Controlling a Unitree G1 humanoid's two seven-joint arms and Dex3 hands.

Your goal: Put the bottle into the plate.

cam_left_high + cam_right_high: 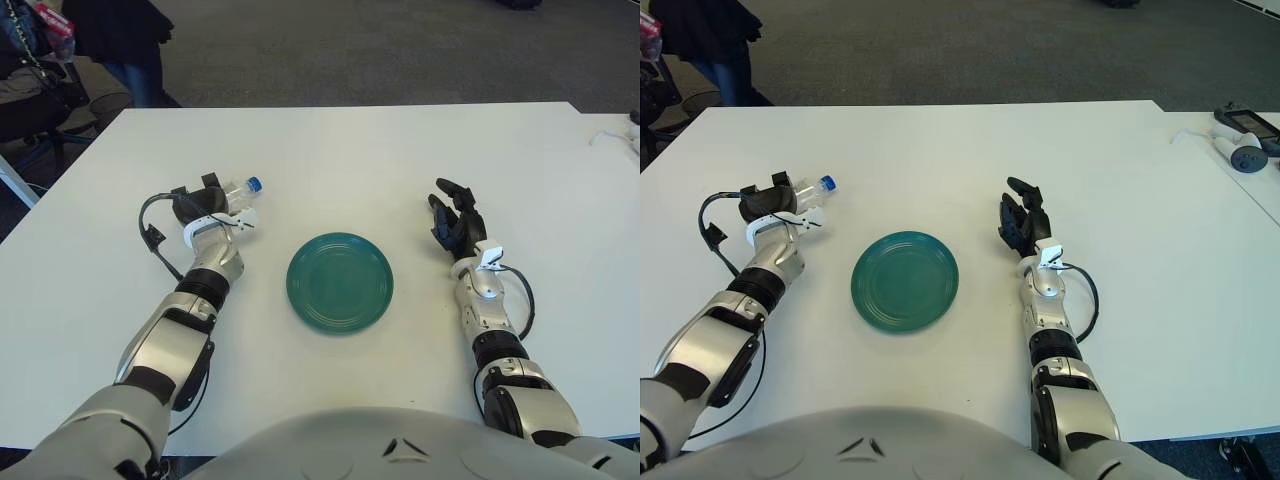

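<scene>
Left robot hand [203,207] grips the bottle [238,192] left of the plate [340,282]; right robot hand [455,218] open beside it.

No readable text, label or number anywhere

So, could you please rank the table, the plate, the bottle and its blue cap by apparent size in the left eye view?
1. table
2. plate
3. bottle, partly hidden in the left hand
4. blue cap
</scene>
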